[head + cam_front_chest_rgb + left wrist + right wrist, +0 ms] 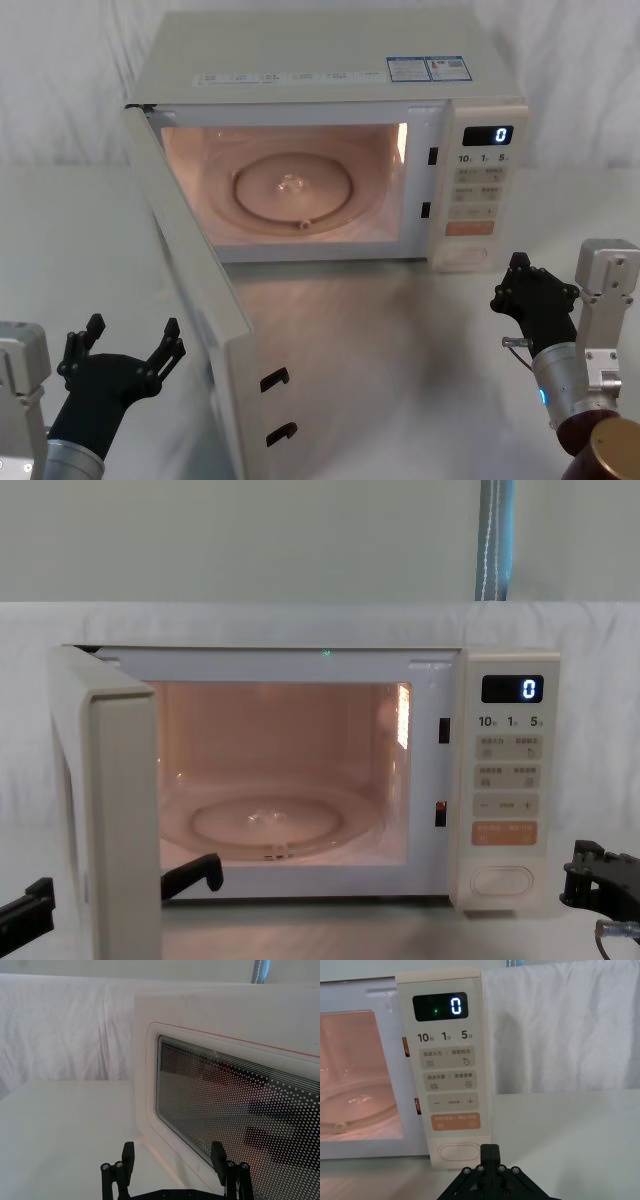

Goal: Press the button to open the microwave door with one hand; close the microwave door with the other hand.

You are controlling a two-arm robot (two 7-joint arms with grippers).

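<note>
Hovering low over the worktop [420, 330], the left claw [130, 345] has its fingers spread wide and grasps nothing. Just beyond and to its right stands the microwave door [195, 265], swung fully out toward the robot; in the left wrist view its dotted dark window [240, 1105] faces the claw's two fingertips [128, 1152] at close range, apart from them. The right claw [522, 275] hangs on the other side, its fingers drawn together into a point, clenched on nothing. Straight ahead of it, a short gap away, sits the button [458, 1152], the wide cream pill at the foot of the keypad panel [447, 1070]; the claw does not touch it. Above the button lie the orange key [455, 1122] and the black display [440, 1007] reading 0. Farther back, the microwave [330, 60] shows its lit cavity with the glass turntable [292, 190] inside, white cloth [560, 1030] draped behind it.
</note>
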